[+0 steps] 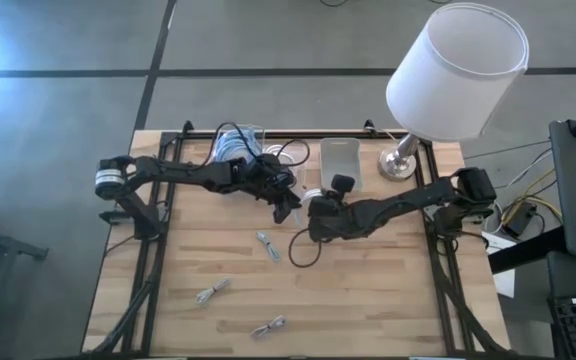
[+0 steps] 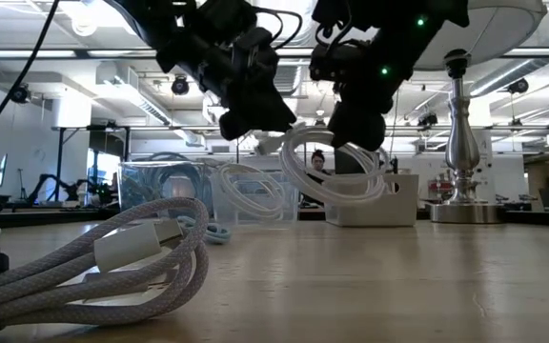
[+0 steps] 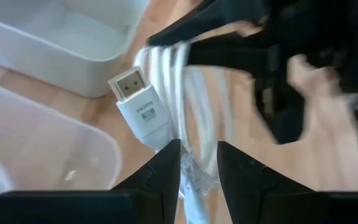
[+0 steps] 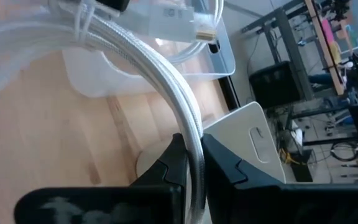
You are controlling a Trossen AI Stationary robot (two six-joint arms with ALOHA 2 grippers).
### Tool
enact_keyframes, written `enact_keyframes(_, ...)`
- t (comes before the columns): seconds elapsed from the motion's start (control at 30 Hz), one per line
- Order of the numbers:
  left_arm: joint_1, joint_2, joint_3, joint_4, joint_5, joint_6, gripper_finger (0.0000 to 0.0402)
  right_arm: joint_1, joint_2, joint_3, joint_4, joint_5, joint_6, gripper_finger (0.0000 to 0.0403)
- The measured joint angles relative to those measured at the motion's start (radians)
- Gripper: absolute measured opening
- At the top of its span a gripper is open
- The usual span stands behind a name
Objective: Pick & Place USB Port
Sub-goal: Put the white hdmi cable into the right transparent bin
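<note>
A coiled white cable (image 2: 336, 176) with a white flat plug (image 3: 138, 109) hangs above the middle of the table, held between both arms. My left gripper (image 1: 286, 203) reaches in from the table's left and is shut on the coil (image 3: 197, 167). My right gripper (image 1: 314, 218) reaches in from the right and is shut on a few strands of the same coil (image 4: 195, 163). In the low view both grippers sit at the top of the loop, which is clear of the tabletop. My left gripper pinches several strands of the coil (image 3: 194, 177) between its two fingers, just below the plug, slanting down from the table's left. The coil hangs clear of the table. My right gripper pinches a few braided strands (image 4: 194, 146) between its two fingers, slanting down from the table's right. The strands run along the gap between the fingers and arc away past their tips.
Three tied cable bundles (image 1: 268, 245) (image 1: 213, 292) (image 1: 268, 326) lie on the near half of the table; one lies close in the low view (image 2: 93, 257). Clear bins (image 1: 238, 145) (image 1: 340, 160) and a lamp (image 1: 403, 160) stand along the far edge.
</note>
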Motion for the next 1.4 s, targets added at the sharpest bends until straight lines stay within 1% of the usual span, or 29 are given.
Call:
enact_keyframes(0.07, 0.000, 0.000, 0.000, -0.011, -0.025, 0.008, 0.0110, 0.000, -0.004, 0.004, 0.001, 0.000, 0.000, 0.0024)
enact_keyframes(0.3, 0.001, 0.003, 0.000, -0.005, -0.027, 0.013, 0.0110, -0.003, -0.011, 0.004, 0.002, 0.017, 0.001, 0.0025)
enact_keyframes(0.43, 0.001, 0.002, 0.000, -0.008, -0.028, 0.061, 0.0110, -0.003, -0.011, 0.002, 0.001, 0.017, 0.004, 0.0025)
enact_keyframes(0.53, 0.004, 0.002, 0.000, -0.010, -0.051, 0.101, 0.0113, -0.002, -0.011, 0.001, 0.001, 0.016, 0.005, 0.0025)
enact_keyframes(0.63, 0.007, 0.004, 0.000, -0.011, -0.074, 0.112, 0.0126, -0.003, -0.011, 0.001, 0.001, 0.016, 0.007, 0.0025)
enact_keyframes(0.83, 0.007, 0.002, 0.000, -0.024, -0.080, 0.111, 0.0173, -0.003, -0.011, -0.001, -0.001, 0.016, 0.007, 0.0025)
enact_keyframes(0.97, 0.008, 0.002, 0.000, -0.025, -0.084, 0.111, 0.0196, -0.002, -0.011, -0.007, -0.003, 0.016, 0.010, 0.0025)
enact_keyframes(1.13, 0.008, 0.002, 0.000, -0.025, -0.109, 0.098, 0.0204, -0.002, -0.011, -0.013, -0.022, 0.014, 0.054, 0.0025)
enact_keyframes(1.27, 0.008, 0.002, 0.000, -0.025, -0.109, 0.096, 0.0202, -0.002, -0.011, -0.013, -0.041, 0.016, 0.096, 0.0025)
enact_keyframes(1.4, 0.007, 0.009, 0.000, -0.020, -0.108, 0.083, 0.0202, -0.002, -0.011, -0.014, -0.041, 0.019, 0.101, 0.0025)
